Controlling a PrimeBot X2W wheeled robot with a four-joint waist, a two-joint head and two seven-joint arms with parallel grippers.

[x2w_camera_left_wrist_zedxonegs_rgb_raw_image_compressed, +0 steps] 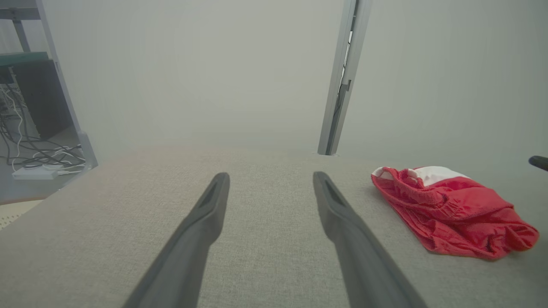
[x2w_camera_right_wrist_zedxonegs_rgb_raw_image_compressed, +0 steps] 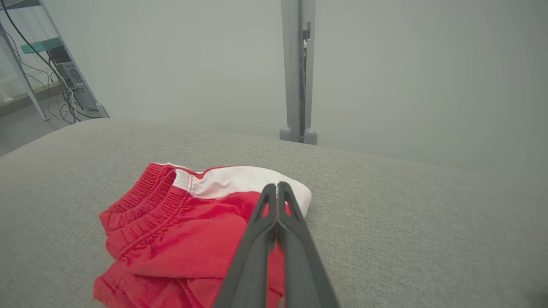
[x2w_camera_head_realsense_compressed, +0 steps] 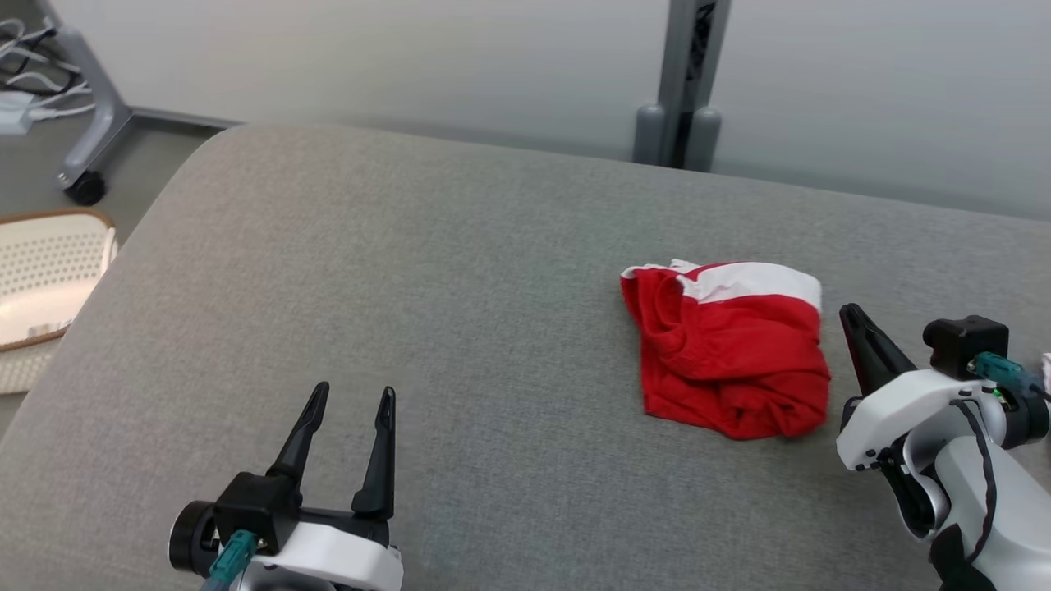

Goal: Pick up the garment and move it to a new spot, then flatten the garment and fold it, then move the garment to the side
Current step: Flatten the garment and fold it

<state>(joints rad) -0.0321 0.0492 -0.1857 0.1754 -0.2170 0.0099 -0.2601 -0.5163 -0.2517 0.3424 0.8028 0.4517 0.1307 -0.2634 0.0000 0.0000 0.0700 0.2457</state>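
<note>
One pair of red shorts (x2w_camera_head_realsense_compressed: 731, 353) lay in a loose, crumpled heap on the right half of a grey upholstered surface (x2w_camera_head_realsense_compressed: 410, 287). The cloth was bright red with a fine knitted texture, and a broad white band ran along the far edge of the heap. In the right wrist view the shorts (x2w_camera_right_wrist_zedxonegs_rgb_raw_image_compressed: 184, 239) showed a gathered elastic waistband with close ribs, doubled over itself at the left side, and a white seam where the red met the white part. In the left wrist view the shorts (x2w_camera_left_wrist_zedxonegs_rgb_raw_image_compressed: 449, 214) looked flat and wrinkled, with many small folds at the near right corner.

Both claws were near the surface. The left claw (x2w_camera_head_realsense_compressed: 354, 390) was at the lower left of the head view, well apart from the shorts, and its two dark fingers stood wide apart; the left wrist view showed the left claw (x2w_camera_left_wrist_zedxonegs_rgb_raw_image_compressed: 269, 175) the same way, with bare grey cloth between the fingers. The right claw (x2w_camera_head_realsense_compressed: 850, 310) was just beside the right edge of the shorts. Its fingers were pressed together at the tips, with a gap lower down, and in its own view the right claw (x2w_camera_right_wrist_zedxonegs_rgb_raw_image_compressed: 277, 185) had its tips over the white band.

Some other things stood behind: a grey post (x2w_camera_head_realsense_compressed: 686, 82) and, on the floor at the left, a white perforated basket (x2w_camera_head_realsense_compressed: 49, 271).
</note>
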